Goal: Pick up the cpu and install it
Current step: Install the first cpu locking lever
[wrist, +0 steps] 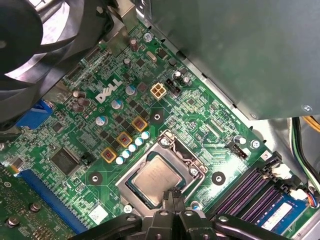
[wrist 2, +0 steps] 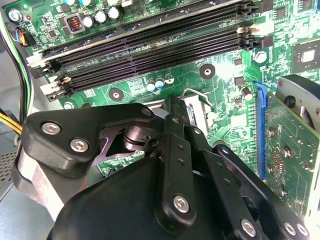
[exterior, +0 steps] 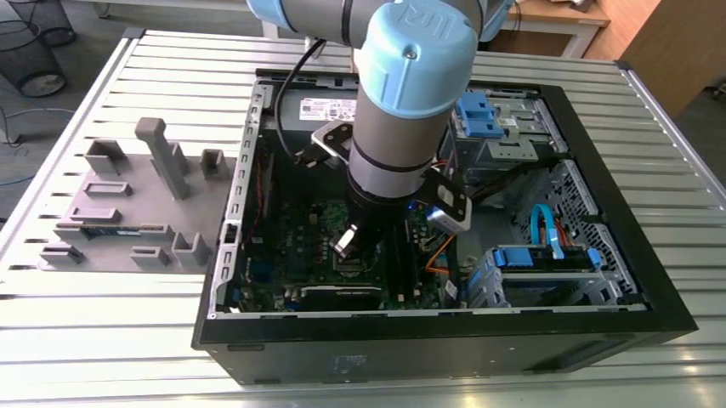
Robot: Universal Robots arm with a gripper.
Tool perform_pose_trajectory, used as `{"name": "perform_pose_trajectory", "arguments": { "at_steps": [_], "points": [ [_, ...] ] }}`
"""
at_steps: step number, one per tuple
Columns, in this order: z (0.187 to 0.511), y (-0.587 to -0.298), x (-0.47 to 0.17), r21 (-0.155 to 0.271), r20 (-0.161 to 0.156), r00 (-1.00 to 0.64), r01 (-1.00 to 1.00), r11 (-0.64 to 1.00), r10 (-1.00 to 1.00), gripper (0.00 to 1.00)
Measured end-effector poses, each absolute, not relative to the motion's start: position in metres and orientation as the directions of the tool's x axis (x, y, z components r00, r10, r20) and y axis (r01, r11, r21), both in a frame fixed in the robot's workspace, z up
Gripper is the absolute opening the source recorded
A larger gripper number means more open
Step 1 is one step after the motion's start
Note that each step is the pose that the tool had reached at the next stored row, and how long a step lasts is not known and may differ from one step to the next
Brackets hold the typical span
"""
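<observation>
Exterior view: found an open computer case (exterior: 431, 344) lying flat on the slatted desk (exterior: 114, 348), with the motherboard (exterior: 289, 229) in its nine-o'clock half, toward the exterior view's left, and blue-clipped drive bays (exterior: 533, 259) at about four o'clock. Saw the arm (exterior: 409, 102) reaching down into the case, hiding the board's middle, with the tool (exterior: 349, 255) low over the board. Noted a grey fixture tray (exterior: 125, 212) on the desk at nine o'clock of the case, set with upright pegs and pockets; could not make out their contents. In the first wrist view, found the cpu (wrist: 154, 175) lying flat inside the metal-framed socket (wrist: 194, 161), silver top up, with the tool (wrist: 172, 194) pinched together on nothing, tips just at the chip's edge; could not tell whether touching. Noted black memory slots (wrist: 245, 192) beside the socket, one holding a memory stick (wrist: 285, 216), and a fan (wrist: 35, 45) near the board's edge. In the second wrist view, saw the tool's black linkage covering the socket, a bent wire lever (wrist 2: 196, 94) showing past it, and an expansion card (wrist 2: 292, 150) beside a blue slot (wrist 2: 260, 125).
</observation>
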State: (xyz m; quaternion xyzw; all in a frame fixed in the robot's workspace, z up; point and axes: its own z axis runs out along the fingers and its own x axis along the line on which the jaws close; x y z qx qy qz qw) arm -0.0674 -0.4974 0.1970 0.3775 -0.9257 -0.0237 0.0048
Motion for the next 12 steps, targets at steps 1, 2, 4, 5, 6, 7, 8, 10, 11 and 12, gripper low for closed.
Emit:
{"name": "perform_pose_trajectory", "arguments": {
  "at_steps": [1,2,4,5,6,7,8,10,11,12],
  "points": [
    [0.197,-0.4975,-0.0673,0.048,-0.009,-0.715,-0.699,0.714,-0.699,0.11],
    [0.1968,-0.4978,-0.0673,0.048,-0.009,-0.715,-0.699,0.714,-0.699,0.11],
    [0.1962,-0.4983,-0.0669,0.048,-0.009,-0.715,-0.699,0.714,-0.699,0.11],
    [0.1957,-0.4985,-0.0668,0.048,-0.009,-0.715,-0.699,0.714,-0.699,0.11],
    [0.1953,-0.4987,-0.0666,0.048,-0.008,-0.715,-0.699,0.714,-0.699,0.11],
    [0.1949,-0.499,-0.0663,0.049,-0.008,-0.715,-0.699,0.714,-0.699,0.11],
    [0.1945,-0.4992,-0.0659,0.05,-0.006,-0.715,-0.699,0.714,-0.699,0.11],
    [0.1939,-0.4997,-0.0643,0.054,-0.002,-0.715,-0.698,0.714,-0.699,0.11],
    [0.1937,-0.5,-0.0631,0.057,0.001,-0.715,-0.698,0.714,-0.699,0.11],
    [0.1934,-0.5001,-0.0621,0.061,0.004,-0.715,-0.698,0.714,-0.699,0.11]
  ]
}}
